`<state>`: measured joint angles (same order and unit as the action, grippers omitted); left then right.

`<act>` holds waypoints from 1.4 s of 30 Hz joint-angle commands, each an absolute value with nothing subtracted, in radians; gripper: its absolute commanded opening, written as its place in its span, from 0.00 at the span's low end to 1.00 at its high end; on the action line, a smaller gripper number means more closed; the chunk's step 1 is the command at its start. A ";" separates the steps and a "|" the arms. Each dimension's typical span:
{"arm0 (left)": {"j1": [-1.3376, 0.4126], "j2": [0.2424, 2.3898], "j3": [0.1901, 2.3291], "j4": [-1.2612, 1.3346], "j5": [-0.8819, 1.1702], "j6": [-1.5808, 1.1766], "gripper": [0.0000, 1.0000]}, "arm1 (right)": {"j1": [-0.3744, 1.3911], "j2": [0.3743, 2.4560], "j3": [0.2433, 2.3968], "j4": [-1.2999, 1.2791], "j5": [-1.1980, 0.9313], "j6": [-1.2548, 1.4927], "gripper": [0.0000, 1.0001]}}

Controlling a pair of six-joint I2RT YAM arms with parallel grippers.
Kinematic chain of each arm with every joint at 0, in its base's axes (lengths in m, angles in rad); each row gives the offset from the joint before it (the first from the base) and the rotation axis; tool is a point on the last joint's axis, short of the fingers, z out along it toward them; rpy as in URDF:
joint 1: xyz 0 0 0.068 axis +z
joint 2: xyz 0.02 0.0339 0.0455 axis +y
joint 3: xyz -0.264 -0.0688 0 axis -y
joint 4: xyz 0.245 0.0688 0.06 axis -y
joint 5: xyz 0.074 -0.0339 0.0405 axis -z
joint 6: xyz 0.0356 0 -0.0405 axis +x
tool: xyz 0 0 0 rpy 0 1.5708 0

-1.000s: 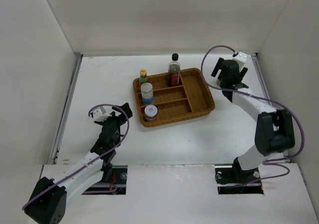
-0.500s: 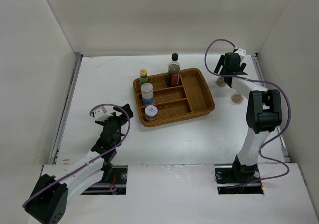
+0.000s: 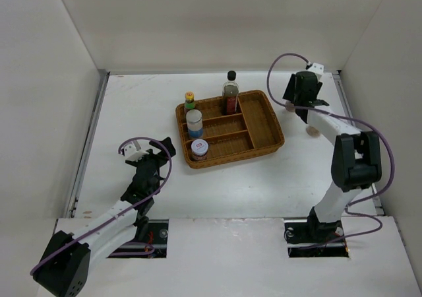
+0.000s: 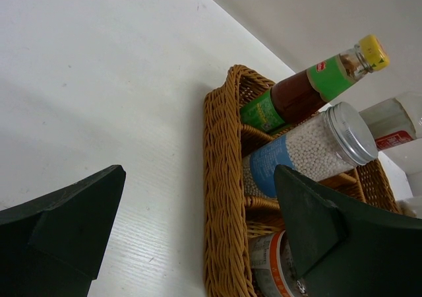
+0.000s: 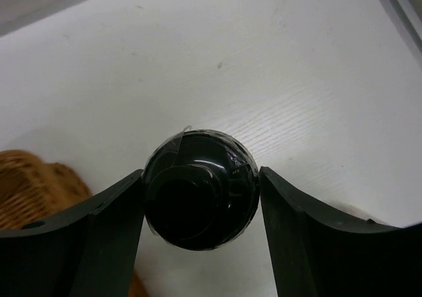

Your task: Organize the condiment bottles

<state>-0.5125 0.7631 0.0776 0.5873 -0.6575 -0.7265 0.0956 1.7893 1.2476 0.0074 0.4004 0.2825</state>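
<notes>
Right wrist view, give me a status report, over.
Left gripper open, empty. Right gripper closed on black-capped shaker, right of wicker tray. One more shaker loose nearby. Nothing seems to block the tray.

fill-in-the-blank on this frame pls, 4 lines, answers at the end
1. The right gripper has its fingers against both sides of a shaker whose cap is ____.
2. The left gripper is ____, with nothing between its fingers.
3. The yellow-capped bottle stands in the wicker tray, in its far-____ corner as the top view shows it.
4. A second shaker stands on the table, to the ____ of the tray.

Missing words: black; open; left; right
</notes>
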 commanded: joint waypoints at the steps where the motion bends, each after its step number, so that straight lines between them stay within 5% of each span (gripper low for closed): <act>1: -0.508 0.758 0.067 0.624 -0.652 -0.736 1.00 | 0.178 1.632 1.252 0.156 0.420 0.247 0.56; 11: -0.512 0.755 0.067 0.620 -0.652 -0.736 1.00 | 0.363 1.676 1.275 0.238 0.391 0.259 0.57; 26: -0.507 0.756 0.067 0.617 -0.652 -0.738 1.00 | 0.403 1.916 1.408 0.248 0.365 0.285 0.58; 42: -0.507 0.755 0.069 0.615 -0.646 -0.738 1.00 | 0.403 1.800 1.344 0.213 0.383 0.301 0.85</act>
